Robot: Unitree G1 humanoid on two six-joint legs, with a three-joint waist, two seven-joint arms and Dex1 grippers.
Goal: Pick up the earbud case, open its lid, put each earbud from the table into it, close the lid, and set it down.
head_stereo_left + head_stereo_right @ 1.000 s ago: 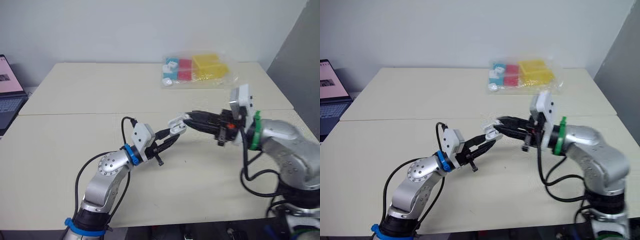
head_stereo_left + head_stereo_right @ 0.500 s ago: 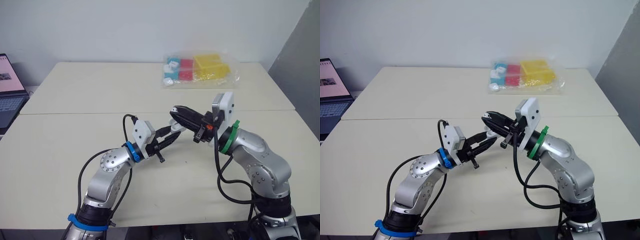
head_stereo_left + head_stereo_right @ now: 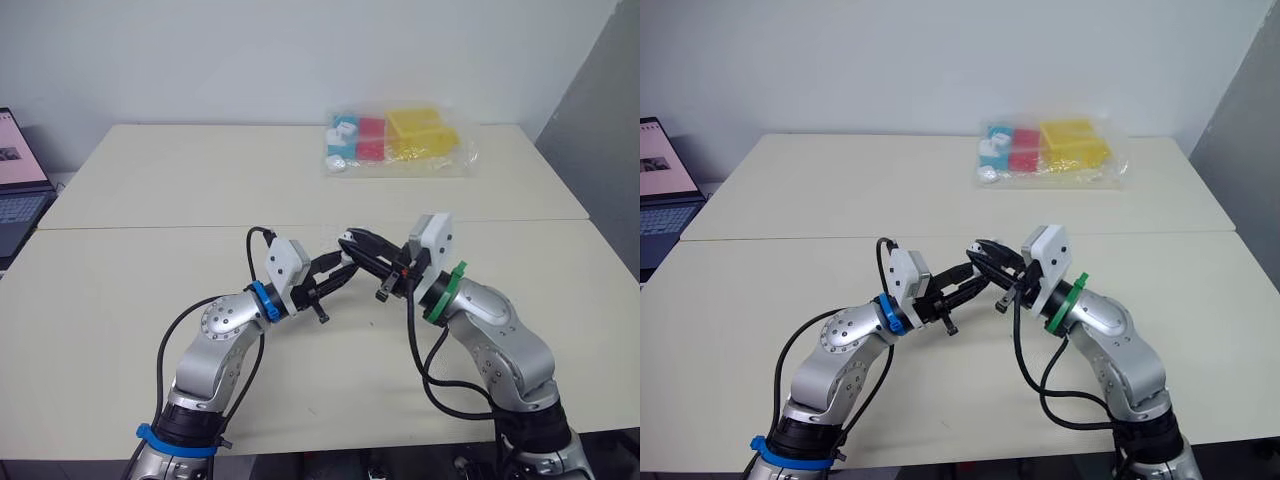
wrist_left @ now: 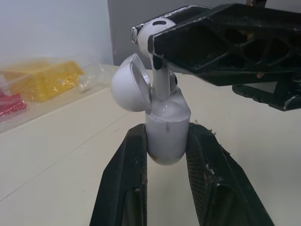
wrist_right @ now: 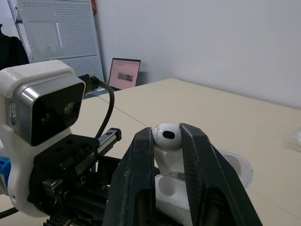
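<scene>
My left gripper (image 4: 165,137) is shut on the white earbud case (image 4: 167,134), held upright above the table with its lid (image 4: 129,84) swung open. My right gripper (image 5: 165,134) is shut on a white earbud (image 5: 166,137), gripping its head. The earbud's stem (image 4: 161,84) points down into the top of the open case (image 5: 171,188). In the head views the two grippers meet tip to tip over the middle of the near table, left gripper (image 3: 340,272) from the left and right gripper (image 3: 358,246) from the right.
A clear plastic bag (image 3: 398,140) of yellow, red and blue blocks lies at the back of the far table (image 3: 180,180). A laptop (image 3: 20,190) stands at the far left edge. A seam (image 3: 150,227) divides the two tabletops.
My right gripper has swung left with the earbud and come down onto the open case. The left gripper has held the case nearly still.
</scene>
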